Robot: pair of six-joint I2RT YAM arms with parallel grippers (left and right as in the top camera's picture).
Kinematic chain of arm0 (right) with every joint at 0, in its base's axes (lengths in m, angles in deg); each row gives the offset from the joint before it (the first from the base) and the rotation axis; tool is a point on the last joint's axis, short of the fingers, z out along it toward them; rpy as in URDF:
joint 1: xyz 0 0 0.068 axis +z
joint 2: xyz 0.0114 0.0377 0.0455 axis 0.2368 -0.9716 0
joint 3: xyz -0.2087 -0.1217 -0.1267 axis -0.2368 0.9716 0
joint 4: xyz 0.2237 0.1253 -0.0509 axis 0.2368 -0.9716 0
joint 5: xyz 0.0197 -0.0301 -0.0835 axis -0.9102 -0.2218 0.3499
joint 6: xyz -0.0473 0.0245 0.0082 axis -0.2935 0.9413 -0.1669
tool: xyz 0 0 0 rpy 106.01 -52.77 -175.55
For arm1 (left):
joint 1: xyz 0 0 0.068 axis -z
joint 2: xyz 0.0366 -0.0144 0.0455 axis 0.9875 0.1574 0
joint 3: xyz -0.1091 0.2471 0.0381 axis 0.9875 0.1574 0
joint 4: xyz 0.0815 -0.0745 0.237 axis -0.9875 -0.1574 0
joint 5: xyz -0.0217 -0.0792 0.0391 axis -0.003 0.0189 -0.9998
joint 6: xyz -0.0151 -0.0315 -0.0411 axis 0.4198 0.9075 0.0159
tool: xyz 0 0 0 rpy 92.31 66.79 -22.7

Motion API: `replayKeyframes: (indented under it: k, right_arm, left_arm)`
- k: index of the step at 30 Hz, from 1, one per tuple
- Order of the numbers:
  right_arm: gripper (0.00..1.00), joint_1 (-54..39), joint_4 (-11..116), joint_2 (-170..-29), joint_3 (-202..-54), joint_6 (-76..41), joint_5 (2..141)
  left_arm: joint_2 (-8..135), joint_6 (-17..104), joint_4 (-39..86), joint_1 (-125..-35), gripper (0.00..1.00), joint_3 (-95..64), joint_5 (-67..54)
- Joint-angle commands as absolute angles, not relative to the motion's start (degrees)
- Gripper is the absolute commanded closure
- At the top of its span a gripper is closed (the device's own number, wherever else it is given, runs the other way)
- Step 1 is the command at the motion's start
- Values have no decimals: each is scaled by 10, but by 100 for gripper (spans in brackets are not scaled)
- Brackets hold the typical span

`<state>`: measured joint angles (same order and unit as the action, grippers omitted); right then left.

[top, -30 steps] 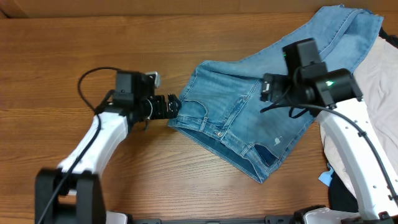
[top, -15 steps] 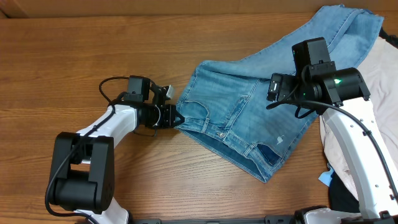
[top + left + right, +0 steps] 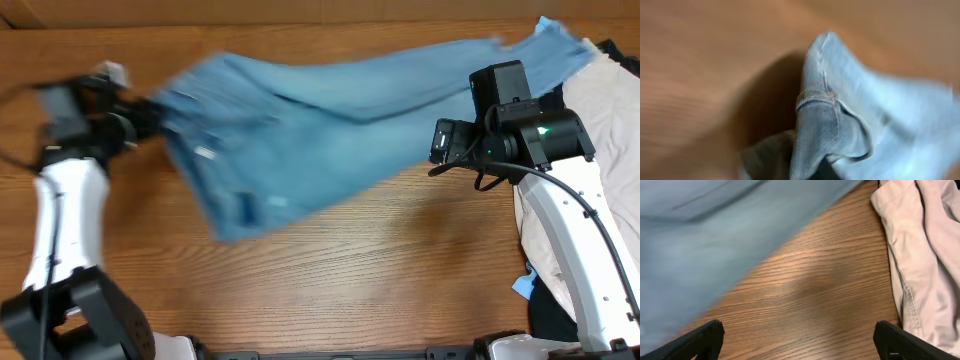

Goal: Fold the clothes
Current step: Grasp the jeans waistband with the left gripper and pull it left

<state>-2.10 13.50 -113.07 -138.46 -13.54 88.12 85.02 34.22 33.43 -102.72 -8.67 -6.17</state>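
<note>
Spanning the wooden surface [image 3: 380,270], the jeans [image 3: 320,130] stretch, blurred, from the far left toward the far right corner. A beige garment [image 3: 925,255] lies at the right edge. My left gripper [image 3: 135,120] is clamped on the bunched waistband. My right gripper [image 3: 800,339] hangs wide apart above bare wood, between jeans and beige garment, holding nothing.

Your left arm [image 3: 62,215] stretches up the left side, forearm nearly straight, with its pincer [image 3: 135,120] at the far end pointing right. It is blurred, but it looks clamped on a bunched edge of the jeans [image 3: 300,130]. Your right arm [image 3: 560,215] bends in from the right edge, wrist turned left, and its pincer [image 3: 799,332] gapes wide, gripping nothing.
</note>
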Motion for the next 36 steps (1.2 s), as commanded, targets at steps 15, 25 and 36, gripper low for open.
replayKeyframes:
  k: [15, 25, 36]
  right_arm:
    - [0, -25, 138, -1127, -1396, -131, 887]
    - [0, -25, 132, -1127, -1396, -131, 887]
    - [0, -25, 131, -1127, -1396, -131, 886]
  left_arm:
    - [843, 393, 17, -1023, 0, -38, -215]
    - [855, 455, 135, -1023, 11, 61, -311]
    - [925, 454, 171, -1022, 15, 91, -279]
